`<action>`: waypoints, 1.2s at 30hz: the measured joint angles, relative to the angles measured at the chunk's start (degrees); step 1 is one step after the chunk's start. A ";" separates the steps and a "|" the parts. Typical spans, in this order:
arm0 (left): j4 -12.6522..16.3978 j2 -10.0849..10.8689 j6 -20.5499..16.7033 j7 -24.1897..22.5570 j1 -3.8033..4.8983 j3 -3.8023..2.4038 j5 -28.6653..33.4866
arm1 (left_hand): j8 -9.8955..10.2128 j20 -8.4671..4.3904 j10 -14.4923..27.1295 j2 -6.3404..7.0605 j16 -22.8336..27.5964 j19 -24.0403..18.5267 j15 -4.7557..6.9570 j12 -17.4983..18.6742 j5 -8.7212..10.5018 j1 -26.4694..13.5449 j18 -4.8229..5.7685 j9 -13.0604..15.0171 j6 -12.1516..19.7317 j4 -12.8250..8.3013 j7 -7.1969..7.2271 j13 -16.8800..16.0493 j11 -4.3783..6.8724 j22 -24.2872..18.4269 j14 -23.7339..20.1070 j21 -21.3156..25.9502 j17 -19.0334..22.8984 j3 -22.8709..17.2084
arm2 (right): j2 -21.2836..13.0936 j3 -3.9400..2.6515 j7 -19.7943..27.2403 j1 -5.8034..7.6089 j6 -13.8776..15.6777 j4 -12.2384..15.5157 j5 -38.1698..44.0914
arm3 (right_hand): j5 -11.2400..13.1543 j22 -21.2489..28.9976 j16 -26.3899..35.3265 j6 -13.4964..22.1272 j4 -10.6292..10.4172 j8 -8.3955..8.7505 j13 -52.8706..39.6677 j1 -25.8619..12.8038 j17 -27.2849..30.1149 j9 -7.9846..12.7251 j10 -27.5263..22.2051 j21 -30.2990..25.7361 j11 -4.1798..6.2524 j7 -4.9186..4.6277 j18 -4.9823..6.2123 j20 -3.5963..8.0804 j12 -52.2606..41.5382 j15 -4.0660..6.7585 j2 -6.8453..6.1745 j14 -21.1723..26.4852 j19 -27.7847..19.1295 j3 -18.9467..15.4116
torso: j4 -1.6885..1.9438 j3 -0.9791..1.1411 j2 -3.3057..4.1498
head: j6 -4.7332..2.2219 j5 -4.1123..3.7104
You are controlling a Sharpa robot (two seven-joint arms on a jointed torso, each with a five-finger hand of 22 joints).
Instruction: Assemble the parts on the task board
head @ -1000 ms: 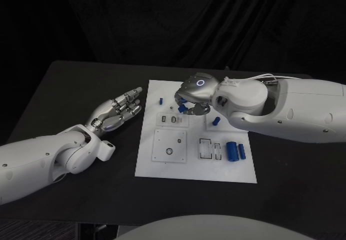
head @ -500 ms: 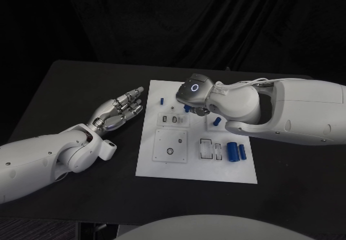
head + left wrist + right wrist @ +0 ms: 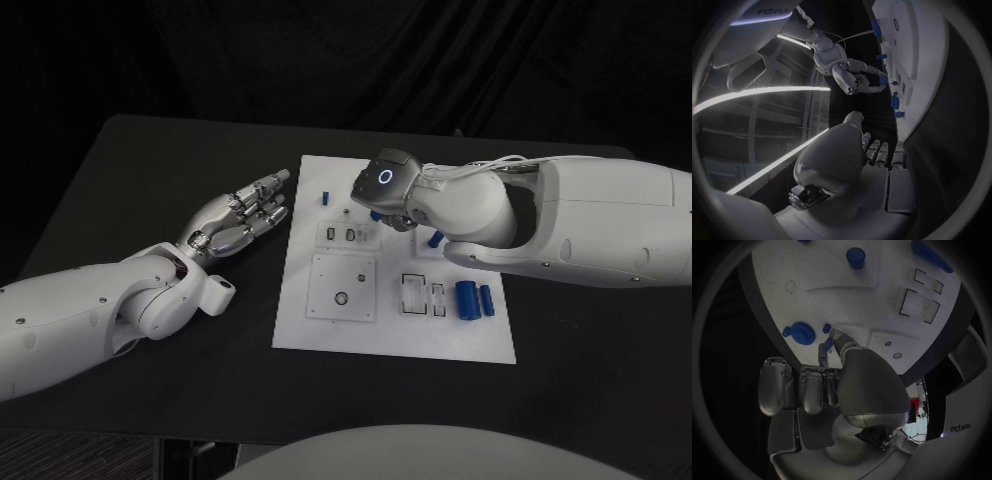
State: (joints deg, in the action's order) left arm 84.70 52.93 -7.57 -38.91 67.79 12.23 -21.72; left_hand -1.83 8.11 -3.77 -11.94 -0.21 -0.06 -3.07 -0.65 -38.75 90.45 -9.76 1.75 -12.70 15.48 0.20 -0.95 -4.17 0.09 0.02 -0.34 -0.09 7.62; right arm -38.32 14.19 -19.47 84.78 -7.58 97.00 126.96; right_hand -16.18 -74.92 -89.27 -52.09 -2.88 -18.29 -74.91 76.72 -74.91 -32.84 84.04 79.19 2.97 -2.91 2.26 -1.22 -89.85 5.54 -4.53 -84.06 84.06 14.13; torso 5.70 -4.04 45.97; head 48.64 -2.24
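The white task board [image 3: 389,335] lies mid-table. My right hand [image 3: 389,203] hovers over its far part with the fingers curled in. It pinches a small blue part [image 3: 882,80] between thumb and fingertips just above the board [image 3: 926,60]. In the right wrist view the thumb tip meets that blue part [image 3: 826,330] beside a round blue knob [image 3: 799,333]. My left hand [image 3: 238,220] is held open above the table left of the board, fingers stretched out. Two blue cylinders [image 3: 466,299] lie at the board's right side, and a small blue peg [image 3: 327,197] stands near its far left corner.
Recessed slots and plates [image 3: 342,288] cover the board's middle. A blue peg [image 3: 856,256] and a blue bar [image 3: 932,255] sit farther along the board [image 3: 873,305]. My right forearm [image 3: 577,230] hangs over the table's right side.
My right wrist has turned and the hand has stayed nearly in place over the board. The left hand has stayed put.
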 measured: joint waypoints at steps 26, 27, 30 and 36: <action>-0.12 -0.13 0.34 0.00 0.00 0.00 0.00 | 0.00 0.00 0.06 0.00 0.00 0.00 0.00 0.00 0.00 0.00 -0.01 0.00 0.00 -0.15 0.00 0.00 -0.37 -0.03 0.00 0.00 0.04 -0.15 | 0.86 0.01 1.97 -1.15 1.11 -0.93 -4.12 | 0.08 0.01 0.01 -0.40 0.89 2.11 0.00 -0.98 0.00 -0.48 0.00 -0.33 0.00 0.43 0.00 0.00 0.00 0.00 -0.08 0.00 0.00 0.77 | -0.07 0.07 0.04 | 0.84 0.37; -0.13 -0.14 0.35 0.00 0.00 0.00 0.00 | 0.00 0.00 0.06 0.00 0.00 0.00 0.00 0.00 0.00 0.00 0.00 0.00 0.00 -0.15 0.00 0.00 -0.37 -0.04 0.00 0.00 0.04 -0.15 | 0.86 0.01 2.00 -1.15 1.11 -0.93 -4.19 | 0.08 0.01 0.01 -0.41 1.02 2.19 0.00 -0.98 0.00 -0.47 0.00 -0.53 0.00 0.43 0.00 0.00 0.00 0.00 -0.08 0.00 0.00 0.89 | -0.07 0.07 0.04 | 0.85 0.37; -0.16 -0.19 0.38 0.00 0.00 0.00 0.00 | 0.00 0.00 0.06 0.00 0.00 0.00 -0.14 0.00 0.00 0.00 0.00 0.00 0.00 -0.31 0.00 0.00 -0.37 -0.04 -0.15 0.00 0.04 -0.31 | 0.90 0.01 2.05 -1.19 1.10 -0.94 -4.35 | 0.08 0.01 0.32 -0.64 1.02 2.78 0.00 -1.28 0.00 -0.55 0.00 -0.73 0.00 0.80 0.00 0.00 0.00 0.00 -0.38 0.00 0.00 0.89 | -0.07 0.05 0.03 | 0.92 0.38; -0.28 -0.29 0.44 0.00 -0.01 0.00 0.00 | 0.00 0.00 0.06 0.00 0.00 0.00 -0.21 0.00 0.00 0.00 0.00 0.00 0.00 -0.31 0.00 0.00 -0.37 -0.04 -0.22 0.00 0.04 -0.31 | 0.98 0.00 2.07 -1.23 1.02 -0.94 -4.50 | 0.08 0.01 0.55 -0.48 1.29 3.96 0.00 -1.59 0.00 -2.98 0.00 -1.18 0.00 1.32 0.00 0.00 0.00 0.00 -0.68 0.00 0.00 1.16 | -0.07 0.05 0.02 | 0.99 0.36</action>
State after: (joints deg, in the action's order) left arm 84.42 52.65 -7.13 -38.91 67.78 12.23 -21.72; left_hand -1.83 8.11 -3.71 -11.94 -0.21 -0.06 -3.28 -0.65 -38.75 90.45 -9.76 1.75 -12.70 15.17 0.20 -0.95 -4.54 0.05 -0.19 -0.34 -0.05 7.31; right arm -37.34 14.19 -17.39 83.56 -6.56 96.06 122.46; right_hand -16.10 -74.91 -88.73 -52.57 -1.59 -14.32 -74.91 75.13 -74.91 -35.83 84.04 78.01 2.96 -1.59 2.26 -1.23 -89.85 5.54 -5.20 -84.06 84.06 15.29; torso 5.63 -3.99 45.98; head 49.64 -1.88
